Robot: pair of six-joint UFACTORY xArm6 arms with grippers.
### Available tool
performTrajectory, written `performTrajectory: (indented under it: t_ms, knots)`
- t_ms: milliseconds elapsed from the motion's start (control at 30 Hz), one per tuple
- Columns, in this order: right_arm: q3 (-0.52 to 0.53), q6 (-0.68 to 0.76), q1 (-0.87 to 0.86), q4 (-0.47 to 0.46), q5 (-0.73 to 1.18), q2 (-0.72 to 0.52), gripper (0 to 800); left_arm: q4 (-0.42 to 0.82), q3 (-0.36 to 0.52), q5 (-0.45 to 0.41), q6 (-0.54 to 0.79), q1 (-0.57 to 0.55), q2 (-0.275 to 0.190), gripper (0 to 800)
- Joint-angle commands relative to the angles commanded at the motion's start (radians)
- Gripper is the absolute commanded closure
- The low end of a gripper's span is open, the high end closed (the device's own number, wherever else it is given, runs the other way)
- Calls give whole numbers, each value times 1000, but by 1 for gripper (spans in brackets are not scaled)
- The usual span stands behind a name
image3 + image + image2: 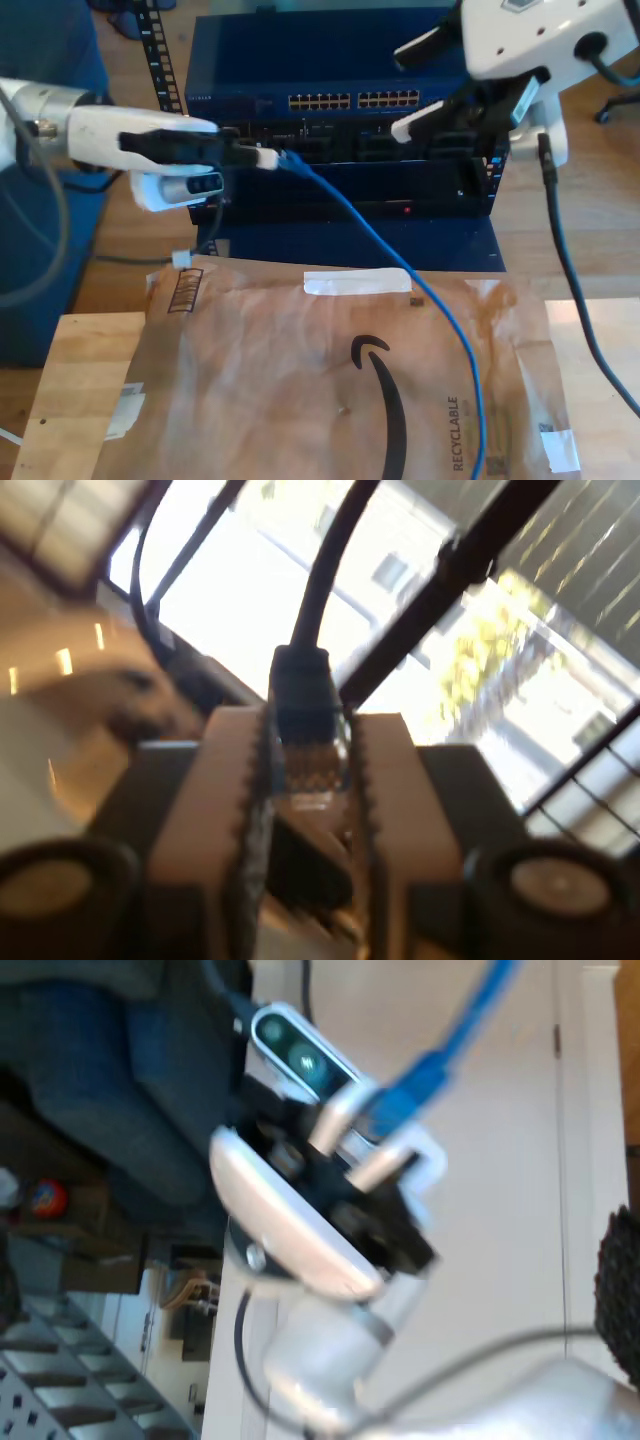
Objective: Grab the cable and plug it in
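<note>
Exterior view, left: you have my first gripper (268,157) closed on the plug of the cable (400,262). Its pads (385,780) pinch the clear connector, contacts visible, and the arm reaches level toward the rack switch (350,100). From there the cable droops across the brown paper mailer (330,400) to its near edge. Exterior view, right: my second gripper (420,120) hangs before the rack; its jaws are wide open.
</note>
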Motion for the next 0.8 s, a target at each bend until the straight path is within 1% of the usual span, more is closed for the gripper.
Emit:
performTrajectory:
  t_ms: [67,167,267,367,400,467,567,667,800]
  knots:
    - [48,-95,2,6,-49,-60,4,-25,0,44,-11,0,35,792]
    - [135,-166,23,5,-181,-141,4,-26,3,55,-48,0,44,792]
    - [183,-244,100,3,-316,-147,3,-23,8,81,-51,0,48,791]
    - [226,-290,219,0,-489,-147,3,-25,14,86,-51,0,49,782]
    - [238,-308,261,0,-542,-146,3,-26,29,86,-51,0,49,782]
    - [269,-325,315,-2,-631,-143,3,-28,49,86,-51,0,49,782]
    - [338,-334,384,-11,-753,-152,3,-31,46,107,-52,8,55,782]
    - [402,-342,442,-61,-859,-186,3,-64,48,129,-58,17,61,775]
    - [427,-341,540,-69,-872,-219,3,-66,48,137,-60,21,72,774]
